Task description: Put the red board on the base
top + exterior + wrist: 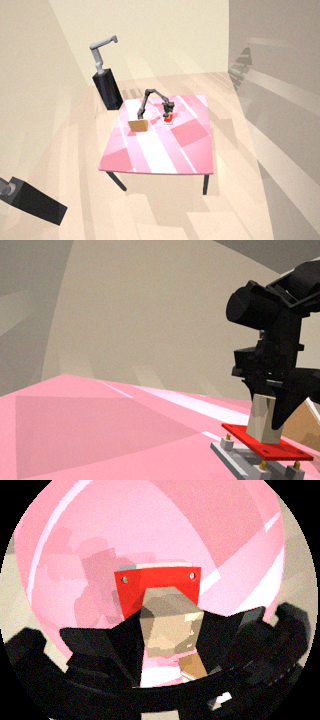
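From here the dark arm (146, 100) (279, 325) arches over the pink surface (160, 155) (103, 426) (125, 525), its wrist pointing down. The pincer (168, 116) (263, 411) (163, 608) is partly open — clamped on the pale square handle (261, 420) (170, 625). The red board (168, 118) (286, 450) (157, 575) hangs just above the grey base (168, 123) (224, 458), handle up — three gold pins showing below it.

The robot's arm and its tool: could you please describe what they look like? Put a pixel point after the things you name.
The arm (146, 102) is slim, jointed and dark, nearly black, with rounded, drum-like joint housings. The matching black tool (263, 415) (163, 608) has angular fingers that taper towards their tips. I can make out no cables or lettering.
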`<control>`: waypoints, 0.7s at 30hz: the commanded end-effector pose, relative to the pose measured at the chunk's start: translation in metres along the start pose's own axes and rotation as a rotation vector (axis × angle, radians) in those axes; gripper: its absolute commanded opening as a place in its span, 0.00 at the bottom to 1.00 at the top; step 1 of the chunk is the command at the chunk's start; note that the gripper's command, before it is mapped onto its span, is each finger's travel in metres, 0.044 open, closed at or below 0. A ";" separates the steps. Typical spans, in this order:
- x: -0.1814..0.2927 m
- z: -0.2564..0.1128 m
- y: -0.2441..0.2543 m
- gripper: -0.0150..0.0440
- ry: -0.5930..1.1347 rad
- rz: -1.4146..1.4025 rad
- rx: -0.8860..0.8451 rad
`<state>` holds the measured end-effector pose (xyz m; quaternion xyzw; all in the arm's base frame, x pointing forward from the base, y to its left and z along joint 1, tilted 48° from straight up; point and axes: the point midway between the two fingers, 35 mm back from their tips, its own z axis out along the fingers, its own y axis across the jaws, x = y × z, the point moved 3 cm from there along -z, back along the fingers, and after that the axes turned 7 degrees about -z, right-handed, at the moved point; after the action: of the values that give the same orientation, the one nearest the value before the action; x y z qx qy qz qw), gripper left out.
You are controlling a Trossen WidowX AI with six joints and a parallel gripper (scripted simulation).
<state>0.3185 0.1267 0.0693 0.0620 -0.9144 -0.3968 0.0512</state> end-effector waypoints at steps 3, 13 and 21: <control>0.000 -0.001 0.000 0.25 -0.001 0.000 0.000; 0.000 0.000 0.000 0.25 -0.001 -0.001 0.000; 0.000 0.005 0.000 0.25 -0.001 0.007 0.000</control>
<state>0.3184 0.1292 0.0672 0.0636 -0.9144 -0.3967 0.0496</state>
